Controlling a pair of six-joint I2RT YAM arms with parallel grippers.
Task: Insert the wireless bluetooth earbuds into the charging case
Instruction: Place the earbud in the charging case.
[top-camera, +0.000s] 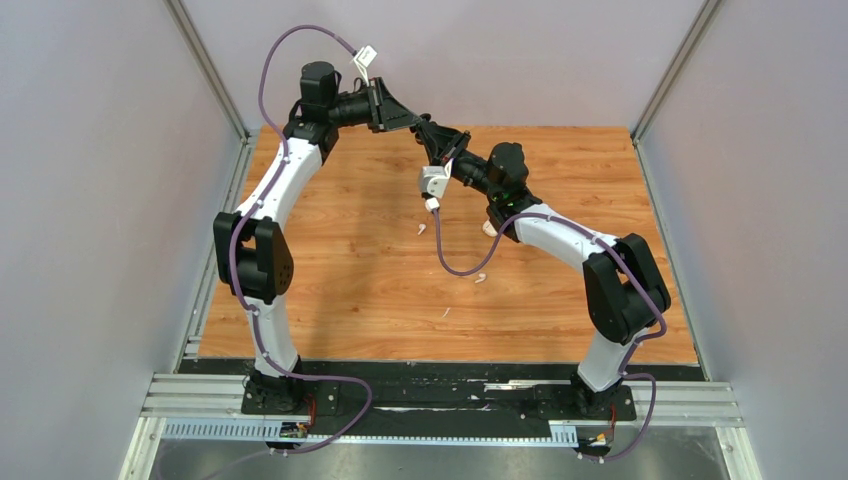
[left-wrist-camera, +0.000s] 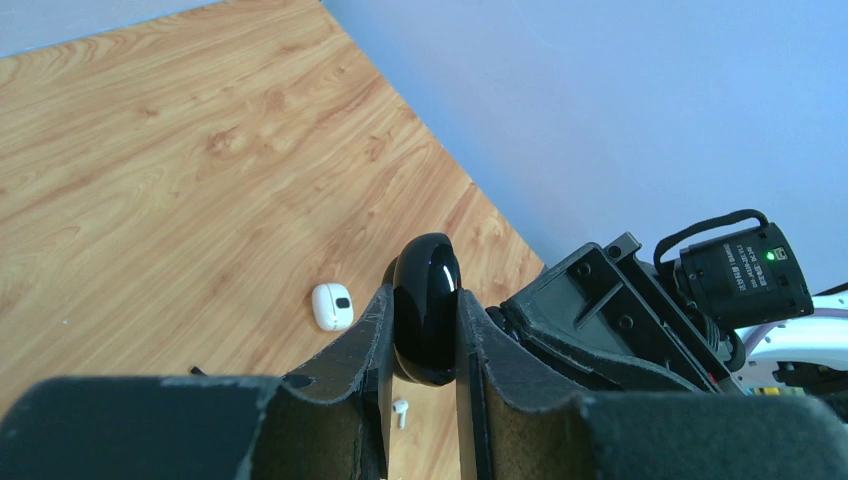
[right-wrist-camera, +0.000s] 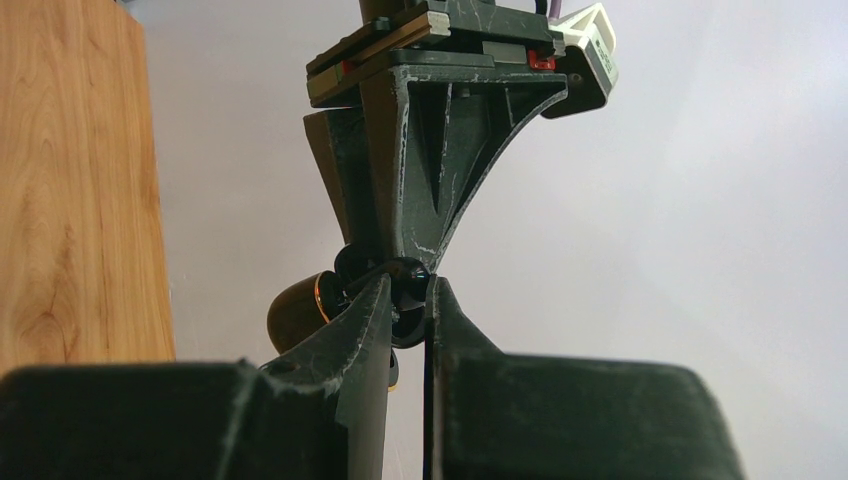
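Arms reach together above the far half of the wood-grain table (top-camera: 330, 300). We see the left gripper (left-wrist-camera: 425, 300) closed tight on a glossy black oval charging case (left-wrist-camera: 428, 262), which it holds in the air, edge-on between both fingers. The long axis of the case runs along the fingers and points away from the wrist. The right gripper (right-wrist-camera: 410, 290) meets it tip to tip. Its jaws are almost closed, with only a thin slit, and a small black rounded piece (right-wrist-camera: 408, 275) sits pinched between the tips. We cannot tell if this piece is an earbud or a part of the case. Below them, one white short-stemmed plastic earbud (left-wrist-camera: 401, 412) lies on the table, its stem toward the left wrist camera. Near it lies a white rounded piece with a dark spot (left-wrist-camera: 332, 306). In the top view another white earbud (top-camera: 481, 278) lies nearer to the arm bases.
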